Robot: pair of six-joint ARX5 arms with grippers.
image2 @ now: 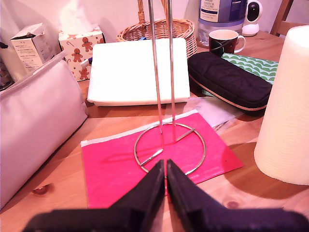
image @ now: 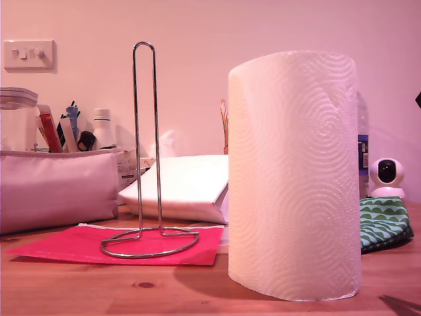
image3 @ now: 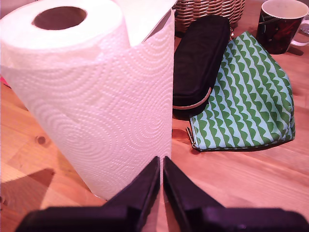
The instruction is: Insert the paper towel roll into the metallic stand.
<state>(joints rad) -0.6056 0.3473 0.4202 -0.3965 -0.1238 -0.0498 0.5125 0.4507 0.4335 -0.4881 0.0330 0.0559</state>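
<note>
Exterior view first: the paper towel roll (image: 294, 176) stands upright on the wooden table (image: 164, 289), filling the 3 o'clock half of the picture, while the metallic stand (image: 147, 151) rises at about 9 o'clock from it, ring base on a red envelope (image: 85, 245). The two are near but apart, and only the dark tip of an arm shows here. The job reads as barely begun.

Over to the first wrist view: the first gripper (image2: 165, 176) hangs low with its jaws pressed together, pinching nothing. Dead ahead at 12 o'clock sits the stand (image2: 164, 87); the roll (image2: 285, 106) looms at 3 o'clock.

Second wrist view now: the second gripper (image3: 161, 176) is likewise closed tight and empty, nose almost at the foot of the roll (image3: 91, 96), whose cardboard core opens upward at 11 o'clock.

The call: the approach step. Those jaws will likely need to spread wide for that fat, soft roll, then lift it clear above the hairpin loop and line up the core.
</note>
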